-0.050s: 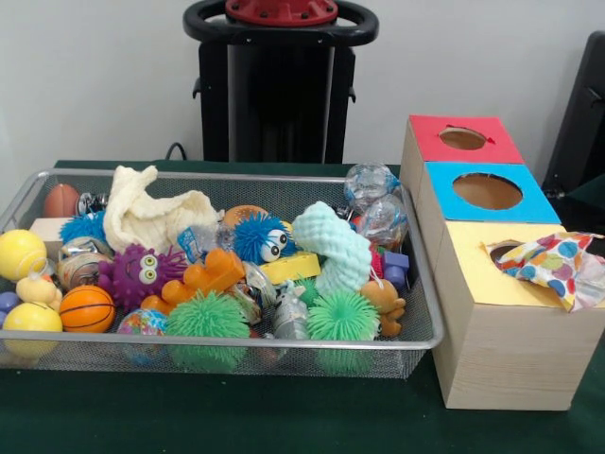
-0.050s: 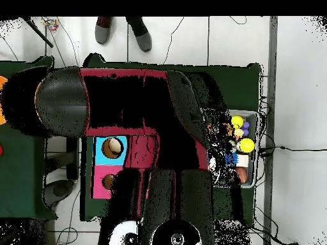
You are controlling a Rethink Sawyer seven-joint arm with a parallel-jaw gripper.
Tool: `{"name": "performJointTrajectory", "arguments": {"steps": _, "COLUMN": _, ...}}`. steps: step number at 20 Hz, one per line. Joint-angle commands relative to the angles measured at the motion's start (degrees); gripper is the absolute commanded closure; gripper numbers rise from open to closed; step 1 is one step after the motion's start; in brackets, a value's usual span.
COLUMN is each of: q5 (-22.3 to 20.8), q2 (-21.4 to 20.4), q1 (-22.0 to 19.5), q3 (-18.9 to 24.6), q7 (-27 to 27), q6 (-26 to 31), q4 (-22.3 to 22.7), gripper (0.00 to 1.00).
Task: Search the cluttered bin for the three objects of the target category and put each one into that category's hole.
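bin [image 1: 423, 284] packed w/ toys | spotted cloth [image 1: 558, 267] over yellow hole | arm [image 2: 128, 108] hides bin overhead | end effector unseen

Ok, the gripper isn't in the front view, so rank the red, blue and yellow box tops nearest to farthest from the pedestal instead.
1. Red box top: far end of the row, closest to the pedestal.
2. Blue box top: middle.
3. Yellow box top: front end, partly under a spotted cloth.
Neither view shows the gripper.
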Motion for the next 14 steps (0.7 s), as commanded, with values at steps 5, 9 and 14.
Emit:
{"name": "performJointTrajectory", "arguments": {"steps": 5, "q5": -3.3, "q2": 5.8, "q1": -2.4, "q3": 5.4, "q7": -5.8, "q6": 1.1, "q4": 1.2, "gripper": 1.00}}
{"name": "performJointTrajectory", "arguments": {"steps": 9, "q5": -4.2, "q2": 7.6, "q1": -1.9, "q3": 5.4, "q7": -5.5, "q6": -1.9, "q4": 3.9, "gripper": 1.00}}
{"name": "performJointTrajectory", "arguments": {"steps": 14, "q5": -4.9, "q2": 10.1, "q1": -1.6, "q3": 6.0, "q7": -4.8, "q6": -6.4, "q4": 5.0, "gripper": 1.00}}
